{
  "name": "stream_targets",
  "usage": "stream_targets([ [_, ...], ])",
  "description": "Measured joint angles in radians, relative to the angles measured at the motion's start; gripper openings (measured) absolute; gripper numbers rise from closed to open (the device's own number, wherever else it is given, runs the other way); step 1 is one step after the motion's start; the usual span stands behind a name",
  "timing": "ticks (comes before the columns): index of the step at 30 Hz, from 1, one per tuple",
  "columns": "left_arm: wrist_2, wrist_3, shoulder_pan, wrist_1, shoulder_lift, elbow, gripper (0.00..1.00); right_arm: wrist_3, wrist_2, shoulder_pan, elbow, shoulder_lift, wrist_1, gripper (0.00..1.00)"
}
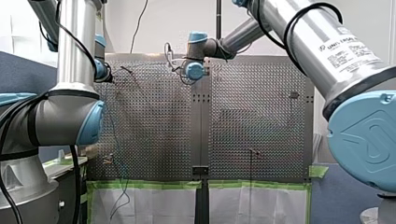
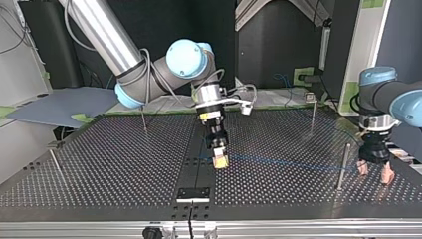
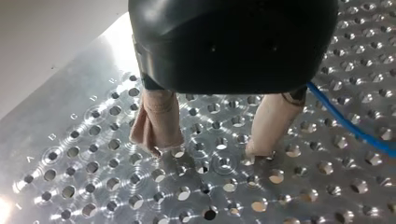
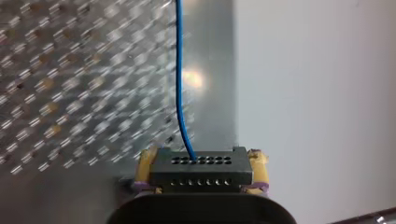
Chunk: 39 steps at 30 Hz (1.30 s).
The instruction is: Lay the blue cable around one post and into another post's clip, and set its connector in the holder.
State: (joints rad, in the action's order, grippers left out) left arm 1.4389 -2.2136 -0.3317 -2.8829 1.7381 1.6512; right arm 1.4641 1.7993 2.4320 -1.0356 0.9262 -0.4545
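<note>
Right claw (image 4: 201, 173) is closed narrow on the black connector (image 4: 201, 164), gripped between yellow pads, low over the bench (image 4: 70, 70); the blue cable (image 4: 179, 84) runs out ahead. Left claw (image 3: 212, 151) gapes wide, holding nothing, fingertips at the bench, cable passing just beside it.

Ahead of the connector (image 4: 201, 170), the blue cable (image 4: 179, 70) runs out of view. Beside the connector, the table (image 4: 70, 70) is blurred and its holes are smeared.
</note>
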Motion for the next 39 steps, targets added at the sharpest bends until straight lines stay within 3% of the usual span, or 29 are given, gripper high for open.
stream_targets([
  [5,0.007,-0.007,0.009,-0.002,-0.001,0.015,1.00,0.022,0.045,-0.005,-0.044,0.001,-0.035,0.00],
  [11,0.007,-0.009,0.026,-0.005,-0.001,0.019,1.00,0.070,0.098,-0.021,-0.097,0.002,-0.087,0.00],
  [33,0.013,-0.010,0.064,-0.023,-0.001,0.019,1.00,0.278,0.303,-0.124,-0.311,0.001,-0.300,0.00],
  [39,0.016,-0.014,0.065,-0.023,-0.001,0.019,1.00,0.292,0.332,-0.146,-0.366,0.000,-0.356,0.00],
])
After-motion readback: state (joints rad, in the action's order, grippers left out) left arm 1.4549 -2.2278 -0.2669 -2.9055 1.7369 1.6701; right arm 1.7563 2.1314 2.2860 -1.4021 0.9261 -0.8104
